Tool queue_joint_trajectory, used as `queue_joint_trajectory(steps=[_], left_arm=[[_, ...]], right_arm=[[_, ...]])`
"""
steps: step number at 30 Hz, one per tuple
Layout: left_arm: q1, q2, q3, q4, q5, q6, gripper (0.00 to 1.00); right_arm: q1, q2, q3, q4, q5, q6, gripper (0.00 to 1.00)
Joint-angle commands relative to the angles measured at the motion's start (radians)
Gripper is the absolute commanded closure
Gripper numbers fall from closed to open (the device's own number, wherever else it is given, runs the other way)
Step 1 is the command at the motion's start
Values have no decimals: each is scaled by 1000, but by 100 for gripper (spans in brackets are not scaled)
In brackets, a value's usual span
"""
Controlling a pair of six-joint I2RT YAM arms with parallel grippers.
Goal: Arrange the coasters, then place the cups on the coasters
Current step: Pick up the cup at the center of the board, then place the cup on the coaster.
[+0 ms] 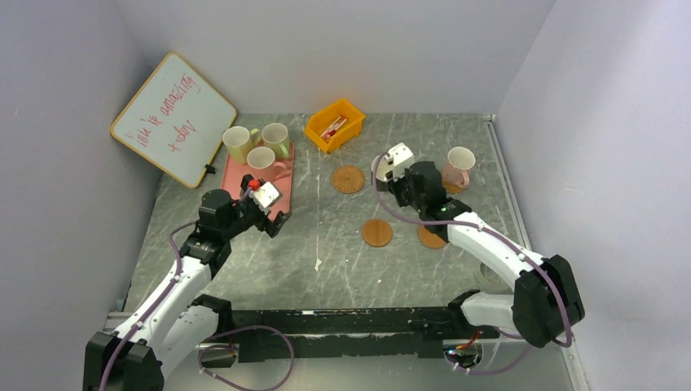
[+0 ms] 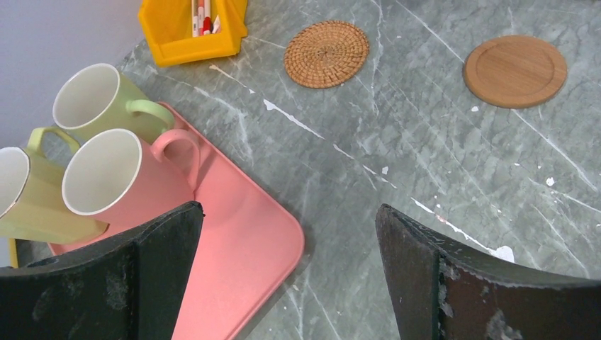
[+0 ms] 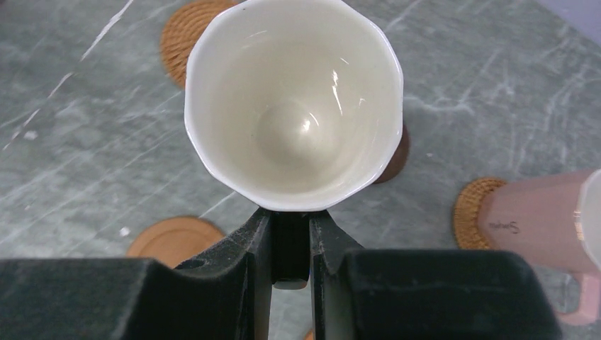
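Right end effector [image 3: 290, 249] is clamping the handle of a white-lined cup [image 3: 294, 106], positioned almost squarely over the dark brown coaster [image 3: 399, 152] peeking out beneath it; left end effector [image 2: 287, 273] is gaping wide, farther off, beside the pink tray [image 2: 241, 244].

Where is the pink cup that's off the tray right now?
In the top view the pink cup stands far right on the table, on a coaster, just right of the right pincer.
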Motion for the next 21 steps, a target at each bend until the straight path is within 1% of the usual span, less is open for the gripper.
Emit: queue_joint_trajectory(steps=[1, 5, 10, 18, 21], left_arm=[[4, -10, -2, 40, 8, -14, 4], [4, -4, 1, 34, 22, -10, 4], [4, 7, -1, 38, 28, -7, 4], [4, 4, -2, 35, 34, -4, 4], [4, 0, -2, 32, 36, 0, 4]], right_arm=[[-97, 5, 121, 127, -73, 37, 100], [-173, 51, 151, 138, -112, 34, 100], [-238, 97, 169, 150, -143, 49, 100], [-246, 108, 159, 145, -100, 79, 100], [-249, 122, 157, 158, -50, 80, 100]])
